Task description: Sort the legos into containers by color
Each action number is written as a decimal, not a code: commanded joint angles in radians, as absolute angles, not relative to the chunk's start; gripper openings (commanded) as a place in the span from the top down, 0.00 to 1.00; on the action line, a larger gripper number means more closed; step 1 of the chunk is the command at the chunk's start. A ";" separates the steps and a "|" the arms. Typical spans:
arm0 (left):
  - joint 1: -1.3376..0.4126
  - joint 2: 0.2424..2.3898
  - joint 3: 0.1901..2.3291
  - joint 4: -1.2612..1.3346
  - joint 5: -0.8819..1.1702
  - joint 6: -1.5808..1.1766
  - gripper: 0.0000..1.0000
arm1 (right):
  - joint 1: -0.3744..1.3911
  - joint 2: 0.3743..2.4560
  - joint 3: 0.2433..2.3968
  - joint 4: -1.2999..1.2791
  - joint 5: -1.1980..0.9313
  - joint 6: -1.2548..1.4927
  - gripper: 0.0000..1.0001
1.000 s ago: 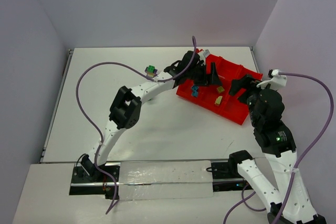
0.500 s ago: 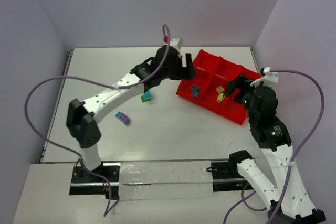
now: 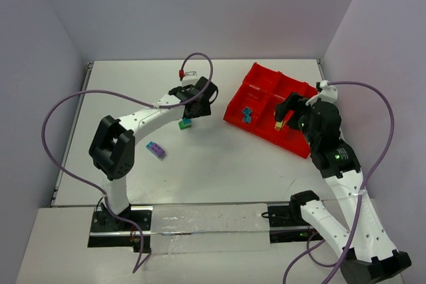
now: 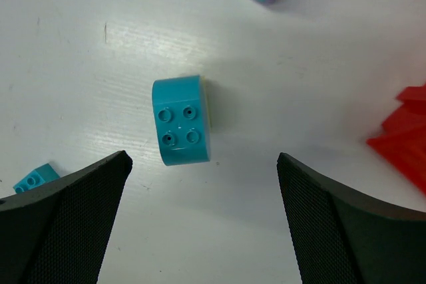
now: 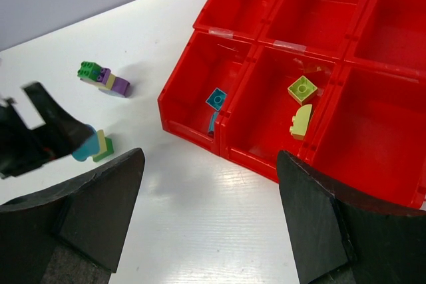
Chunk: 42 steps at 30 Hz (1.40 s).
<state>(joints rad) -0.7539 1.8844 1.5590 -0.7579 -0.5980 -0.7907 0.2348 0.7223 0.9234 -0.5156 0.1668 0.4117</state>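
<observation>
One teal rounded plastic brick [image 4: 181, 121] lies just ahead-left of the left gripper [image 4: 202, 164], jaws wide apart, empty. Centre over it, descend straight, pinch the flat sides; right gripper [image 5: 210, 157] also apart.

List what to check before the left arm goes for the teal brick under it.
1. left gripper open: ok.
2. teal brick lies below and ahead of its jaws: ok.
3. Brick is one colour only: cannot tell; the right wrist view shows pale and green parts beside it.
4. teal compartment of the red tray has room: ok.
5. right gripper clear of that compartment: ok.
</observation>
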 commanded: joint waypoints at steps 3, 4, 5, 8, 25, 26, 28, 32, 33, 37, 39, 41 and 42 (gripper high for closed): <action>-0.715 1.891 1.521 -0.728 -0.610 -0.847 0.03 | 0.229 0.700 0.928 -0.486 0.168 0.411 0.13; -0.710 1.896 1.518 -0.724 -0.604 -0.845 0.04 | 0.229 0.700 0.928 -0.486 0.169 0.411 0.12; -0.704 1.903 1.515 -0.718 -0.596 -0.849 0.06 | 0.229 0.698 0.927 -0.485 0.169 0.411 0.12; -0.699 1.912 1.502 -0.694 -0.580 -0.848 0.12 | 0.229 0.702 0.925 -0.481 0.164 0.415 0.13; -0.672 1.930 1.437 -0.591 -0.505 -0.818 0.53 | 0.230 0.707 0.927 -0.474 0.147 0.422 0.13; -0.668 1.924 1.430 -0.584 -0.496 -0.818 0.58 | 0.229 0.706 0.928 -0.474 0.150 0.422 0.13; -0.658 1.914 1.424 -0.580 -0.489 -0.815 0.70 | 0.229 0.706 0.928 -0.474 0.149 0.419 0.13; -0.655 1.841 1.426 -0.567 -0.438 -0.728 0.99 | 0.229 0.715 0.935 -0.471 0.116 0.390 0.14; -0.655 1.832 1.423 -0.563 -0.425 -0.717 1.00 | 0.229 0.720 0.936 -0.471 0.107 0.385 0.14; -0.636 1.680 1.393 -0.464 -0.163 -0.531 1.00 | 0.229 0.755 0.952 -0.447 -0.069 0.291 0.11; -0.617 1.628 1.396 -0.441 0.137 -0.414 1.00 | 0.231 0.778 0.952 -0.392 -0.341 0.217 0.08; -0.609 1.596 1.417 -0.458 0.281 -0.322 1.00 | 0.248 0.784 0.933 -0.338 -0.472 0.171 0.08; -0.609 1.592 1.426 -0.459 0.336 -0.309 1.00 | 0.260 0.785 0.928 -0.310 -0.513 0.161 0.09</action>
